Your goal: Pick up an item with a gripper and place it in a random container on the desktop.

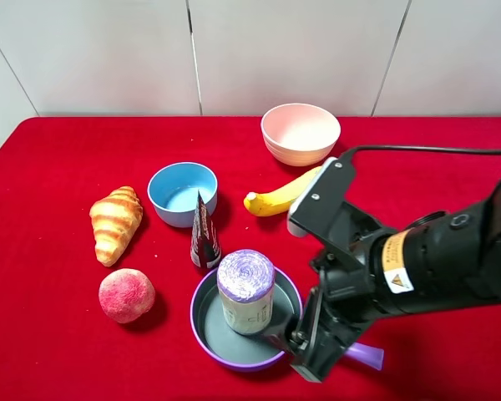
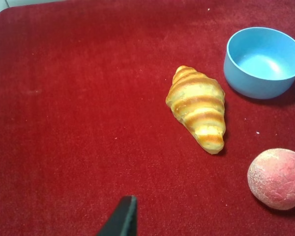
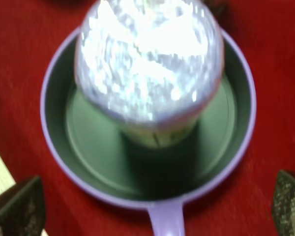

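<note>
The item (image 1: 245, 290), a small roll with a crinkled lavender top and a beige label, stands upright inside the container (image 1: 209, 334), a shallow purple pan with a grey-green inside. My right gripper (image 1: 304, 347) hangs open just off the pan's handle side, apart from the roll, with nothing between its fingers. In the right wrist view the item (image 3: 148, 64) fills the upper part, the container (image 3: 83, 162) rings it, and the gripper's (image 3: 152, 211) dark fingertips stand wide at both lower corners. Of my left gripper only one dark fingertip (image 2: 124, 216) shows, above the red desktop (image 2: 64, 123).
A croissant (image 1: 115, 222), a peach (image 1: 126, 295), a blue bowl (image 1: 182, 193) and a dark cone packet (image 1: 204, 236) lie left of the pan. A banana (image 1: 282, 195) and a pink bowl (image 1: 300, 132) sit behind it. The pan's handle (image 1: 366, 356) points right.
</note>
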You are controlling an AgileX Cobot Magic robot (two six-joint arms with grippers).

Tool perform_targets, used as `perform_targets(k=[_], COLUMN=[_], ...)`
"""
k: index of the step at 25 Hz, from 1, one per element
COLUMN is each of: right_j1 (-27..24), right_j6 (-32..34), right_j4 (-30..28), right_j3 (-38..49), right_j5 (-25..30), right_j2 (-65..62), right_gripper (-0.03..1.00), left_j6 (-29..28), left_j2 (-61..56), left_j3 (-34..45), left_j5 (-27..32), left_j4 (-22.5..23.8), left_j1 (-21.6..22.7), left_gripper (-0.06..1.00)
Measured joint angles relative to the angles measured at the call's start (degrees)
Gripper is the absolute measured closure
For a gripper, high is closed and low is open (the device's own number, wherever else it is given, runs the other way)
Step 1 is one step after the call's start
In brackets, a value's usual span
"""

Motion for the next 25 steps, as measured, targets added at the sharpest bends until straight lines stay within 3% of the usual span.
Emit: perform_targets(k=[13,21,25], right_j1=[0.0,0.0,-1.1], right_j6=[5.9,11.7,14.8], right_j4=[-10.6,-16.7,-19.8], right_j3=[-8.8,-8.8,-8.8], right_j5=[32.8,44.6,46.6], right_j2=[-7.8,-16.5,-19.8], right_gripper=[0.27,0.27,0.27], left_j6=[0.0,0.0,0.0], left_j2=[0.0,0.0,0.0], left_j3=[0.0,0.0,0.0], left_j5=[0.0,0.0,0.0], left_j4=[0.0,0.0,0.0], left_j1=[0.0,0.0,0.0], left_gripper=[-0.04,-0.04,-0.04])
